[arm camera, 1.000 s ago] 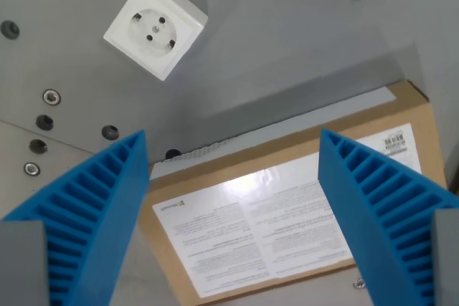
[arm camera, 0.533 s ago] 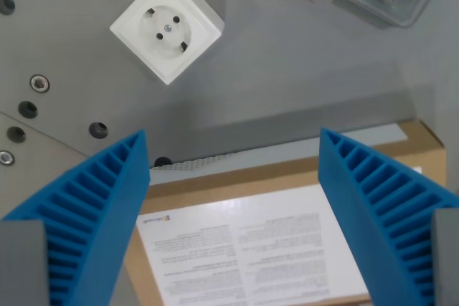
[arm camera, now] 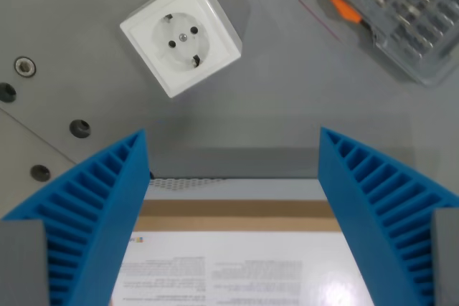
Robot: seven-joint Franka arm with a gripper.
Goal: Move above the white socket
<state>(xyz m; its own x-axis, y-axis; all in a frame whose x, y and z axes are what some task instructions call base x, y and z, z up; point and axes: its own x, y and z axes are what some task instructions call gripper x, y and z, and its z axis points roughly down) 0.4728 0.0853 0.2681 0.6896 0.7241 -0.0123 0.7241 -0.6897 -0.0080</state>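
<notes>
White socket [arm camera: 181,33] sits on the grey table [arm camera: 287,98], rotated so its corners point roughly up/down/sideways in the wrist view; it's up and toward the wrist view's left of the gripper [arm camera: 231,177]. Gripper jaws are spread wide with nothing between them. Socket looks like rigid moulded plastic, probably light, smooth and a bit slippery; square block, so no real long axis. Face points straight up at the camera, and the two pin holes run on a diagonal. If it ever needed grabbing, I'd take two opposite flat side walls, not the corners. Cardboard box [arm camera: 237,213] with a printed label lies below the socket, directly under the gripper; clear plastic case [arm camera: 391,12] is well to the socket's right. Gripper isn't over the socket yet.
</notes>
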